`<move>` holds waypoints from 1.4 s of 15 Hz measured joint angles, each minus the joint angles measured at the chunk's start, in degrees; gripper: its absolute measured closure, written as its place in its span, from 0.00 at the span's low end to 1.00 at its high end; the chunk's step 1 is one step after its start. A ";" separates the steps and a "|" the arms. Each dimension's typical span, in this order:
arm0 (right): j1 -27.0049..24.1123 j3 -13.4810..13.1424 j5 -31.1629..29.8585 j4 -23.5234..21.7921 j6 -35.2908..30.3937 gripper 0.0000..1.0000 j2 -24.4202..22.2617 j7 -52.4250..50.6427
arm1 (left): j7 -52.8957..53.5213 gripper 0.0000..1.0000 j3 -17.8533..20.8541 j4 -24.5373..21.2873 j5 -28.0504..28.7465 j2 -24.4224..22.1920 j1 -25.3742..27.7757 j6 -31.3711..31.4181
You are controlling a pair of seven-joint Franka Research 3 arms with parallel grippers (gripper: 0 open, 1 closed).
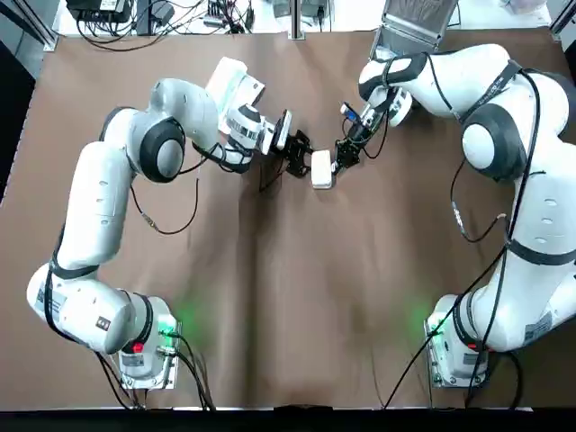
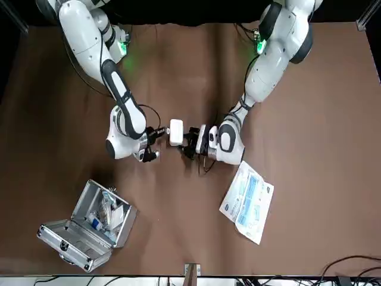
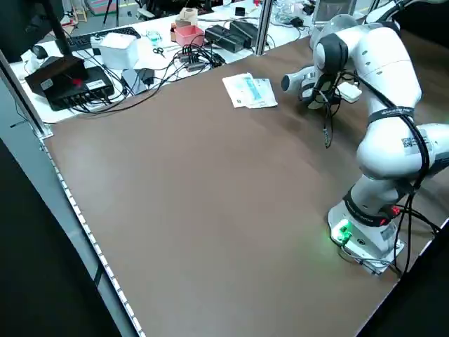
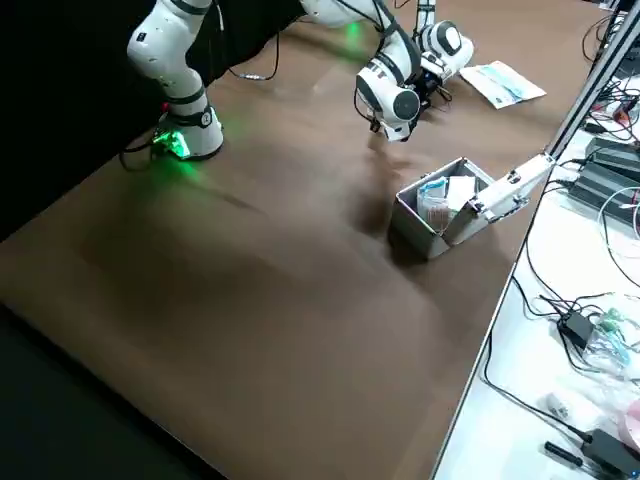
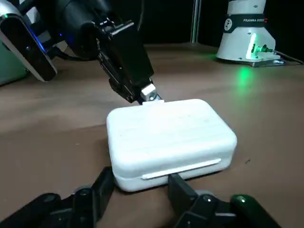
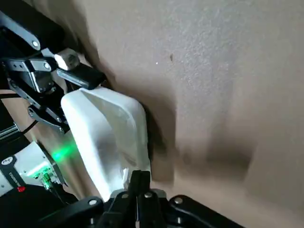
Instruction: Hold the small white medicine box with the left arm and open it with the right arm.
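Observation:
The small white medicine box [image 1: 321, 169] is held up off the brown table between the two grippers, lid down. My left gripper [image 1: 300, 160] sits low at one side of it. In the left wrist view its two fingers [image 5: 105, 183] stand apart against the box [image 5: 166, 135], which is wider than their gap. My right gripper [image 1: 342, 160] is at the opposite side, fingers shut together. Its tips [image 6: 140, 179] touch the rim of the box [image 6: 109, 137]. The front view shows the box [image 2: 175, 132] flanked by both grippers.
An open metal case [image 2: 89, 223] with small items stands on the right arm's side at the far edge. A printed leaflet [image 2: 249, 199] lies on the far side of the left gripper. Thin cables [image 1: 171, 216] trail beside the left arm.

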 joint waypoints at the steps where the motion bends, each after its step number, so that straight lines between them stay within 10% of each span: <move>1: 0.00 -0.01 0.05 0.00 0.00 0.99 0.05 -0.04 | 0.00 0.44 0.00 -0.03 -0.10 0.00 0.00 -0.01; 21: -0.12 -0.97 5.57 0.72 -5.62 0.99 -0.63 -0.07 | 0.00 0.44 0.00 -0.07 -0.34 0.01 0.00 -0.02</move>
